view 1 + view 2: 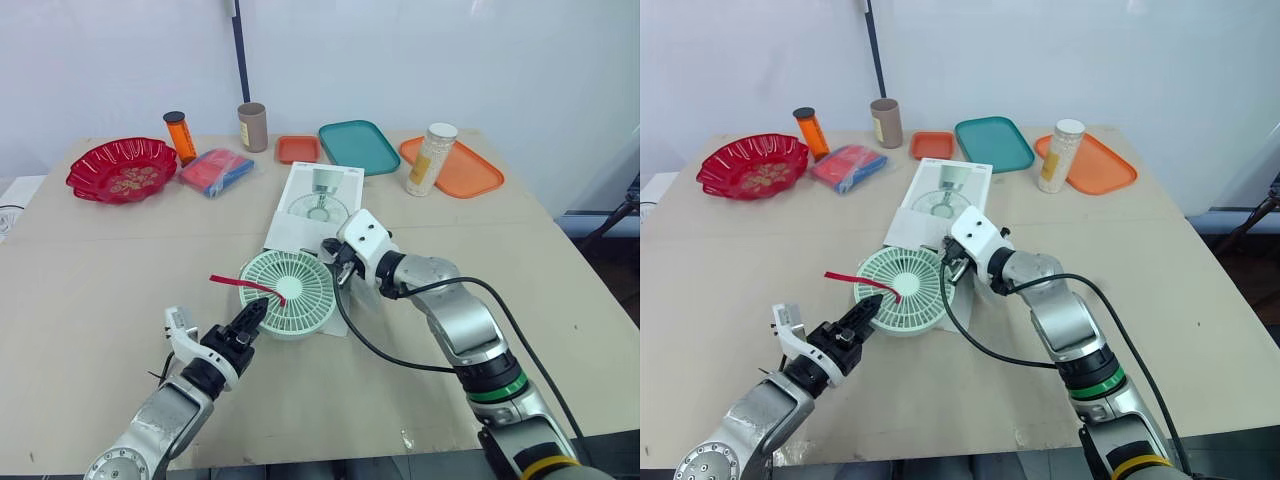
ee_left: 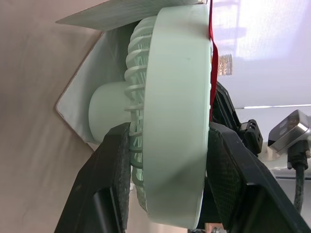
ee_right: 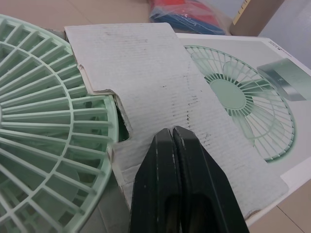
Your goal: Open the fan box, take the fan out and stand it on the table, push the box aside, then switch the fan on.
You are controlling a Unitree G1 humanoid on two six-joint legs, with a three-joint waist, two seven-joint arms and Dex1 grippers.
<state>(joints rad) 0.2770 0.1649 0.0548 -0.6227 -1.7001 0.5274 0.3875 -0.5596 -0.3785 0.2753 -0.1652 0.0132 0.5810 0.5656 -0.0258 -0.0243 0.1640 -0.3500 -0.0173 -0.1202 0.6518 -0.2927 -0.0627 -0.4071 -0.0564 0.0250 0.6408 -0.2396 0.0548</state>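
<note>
The pale green fan (image 1: 290,290) lies face up on the table, partly over the open flap (image 3: 160,87) of the flat white fan box (image 1: 315,205), which bears a picture of the fan. A red ribbon (image 1: 245,285) hangs off the fan's grille. My left gripper (image 1: 252,318) is at the fan's near left rim. In the left wrist view its fingers (image 2: 114,160) clamp the rim from front and back. My right gripper (image 1: 335,262) is shut with nothing in it, its tips (image 3: 172,133) over the cardboard flap at the fan's right edge.
Along the back stand a red bowl (image 1: 122,170), an orange bottle (image 1: 180,137), a blue and red packet (image 1: 215,171), a brown cup (image 1: 253,127), a small orange tray (image 1: 298,149), a teal tray (image 1: 358,146) and an orange tray (image 1: 470,170) beside a jar (image 1: 431,160).
</note>
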